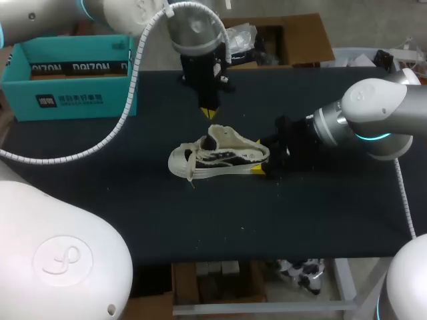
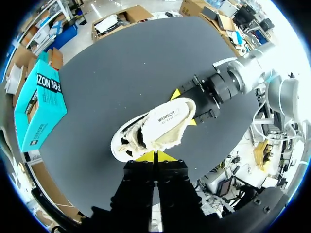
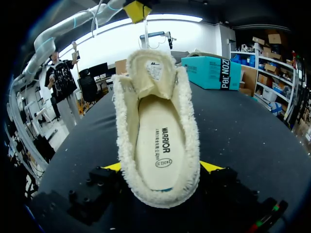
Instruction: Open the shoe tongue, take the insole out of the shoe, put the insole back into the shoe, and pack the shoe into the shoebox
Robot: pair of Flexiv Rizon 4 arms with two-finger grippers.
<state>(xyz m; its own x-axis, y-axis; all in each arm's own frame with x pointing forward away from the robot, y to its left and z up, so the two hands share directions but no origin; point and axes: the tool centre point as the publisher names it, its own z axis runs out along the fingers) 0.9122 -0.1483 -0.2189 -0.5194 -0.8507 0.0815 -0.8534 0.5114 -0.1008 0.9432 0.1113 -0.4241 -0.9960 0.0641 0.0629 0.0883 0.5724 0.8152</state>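
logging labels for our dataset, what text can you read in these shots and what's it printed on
"WARRIOR": on the insole inside the shoe; it also reads in the left wrist view.
Small lines and oval stamp below it on the insole: too small to read.
Large white letters on the teal shoebox side: upside down, not surely readable.
White label on the shoebox front: too small.
Tag on the tongue: blurred.

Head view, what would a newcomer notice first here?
A white fleece-lined shoe lies centred on the dark table, tongue raised, insole showing. The right gripper has its jaws clamped on the heel from both sides; the left gripper hangs shut just above the tongue. A teal shoebox sits at its far-left corner.
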